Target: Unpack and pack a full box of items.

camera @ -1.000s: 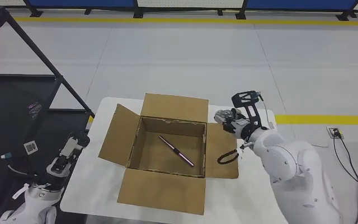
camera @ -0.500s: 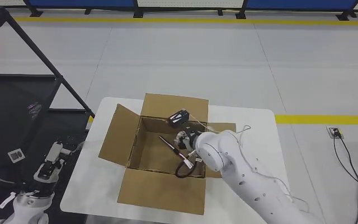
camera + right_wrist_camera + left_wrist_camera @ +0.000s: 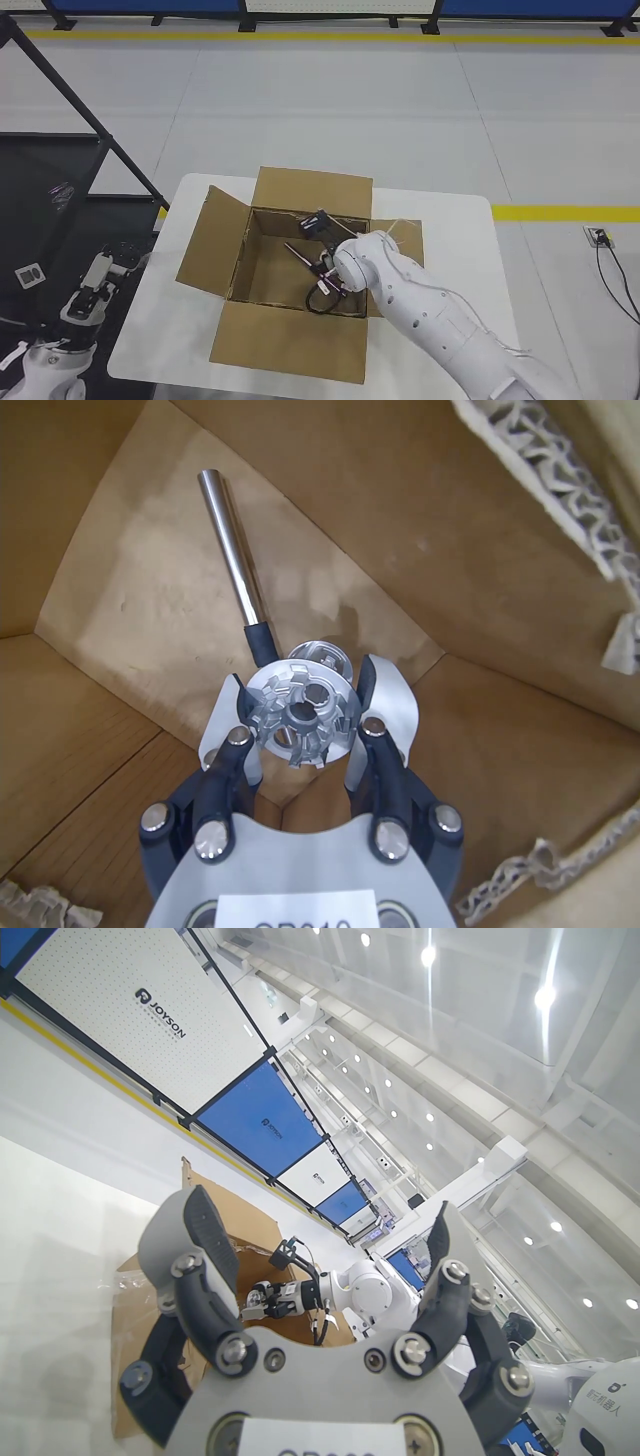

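My right gripper (image 3: 303,682) is closed on a small metal wheel (image 3: 300,720). It is a machined part with teeth on its face and a hole in the middle. The two jaws press on its rim from opposite sides. I hold it inside the cardboard box (image 3: 450,525), low and near one inner corner. Just beyond the wheel lies a shiny rod (image 3: 234,545) with a black sleeve around its middle, flat on the floor of the box. My left gripper (image 3: 320,1218) is wide open and holds nothing. It points upward, off the side of the table (image 3: 450,215) and well apart from the box.

I judge that this is the packing part of the task: the wheel is going in, next to the rod. The next move asks for a short descent until the wheel rests on the cardboard, and only then for opening the jaws. I should put it beside the rod and not on it, because on the round bar it would probably tilt or roll. After this I should rise straight up, as the torn edges of the box are close.

The wheel does not yet touch the floor or the sleeve. In the top view my own arm covers the wheel and part of the rod.
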`<action>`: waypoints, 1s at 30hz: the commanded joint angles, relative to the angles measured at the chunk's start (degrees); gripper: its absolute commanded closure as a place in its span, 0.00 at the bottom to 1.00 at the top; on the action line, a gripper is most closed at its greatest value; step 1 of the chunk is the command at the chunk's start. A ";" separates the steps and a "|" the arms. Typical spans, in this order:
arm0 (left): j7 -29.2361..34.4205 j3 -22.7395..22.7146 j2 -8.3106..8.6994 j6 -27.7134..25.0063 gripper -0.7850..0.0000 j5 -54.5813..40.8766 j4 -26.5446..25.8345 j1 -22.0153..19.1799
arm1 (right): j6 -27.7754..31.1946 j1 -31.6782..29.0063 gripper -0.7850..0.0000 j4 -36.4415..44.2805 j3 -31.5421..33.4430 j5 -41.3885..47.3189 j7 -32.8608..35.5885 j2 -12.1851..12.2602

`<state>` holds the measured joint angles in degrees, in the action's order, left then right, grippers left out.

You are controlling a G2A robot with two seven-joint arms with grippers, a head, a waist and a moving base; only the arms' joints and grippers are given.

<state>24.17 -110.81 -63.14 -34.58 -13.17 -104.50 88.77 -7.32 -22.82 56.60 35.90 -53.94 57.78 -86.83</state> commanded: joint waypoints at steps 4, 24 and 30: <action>0.14 -0.27 0.00 -0.08 0.00 -0.06 -0.05 0.10 | 0.76 1.55 0.76 -4.94 -1.07 0.94 -1.02 -1.75; 0.26 0.21 -0.04 0.50 0.00 0.64 -0.33 -0.39 | 2.79 2.13 0.39 -7.39 1.11 -0.17 -1.78 -3.41; 0.39 0.45 -0.04 0.70 0.00 0.92 -0.30 -0.64 | 3.04 0.59 0.13 -4.60 3.11 -1.74 -0.77 -2.55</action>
<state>24.55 -110.37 -63.19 -33.89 -12.32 -104.82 88.16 -4.37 -21.95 51.52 38.59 -55.51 56.83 -89.53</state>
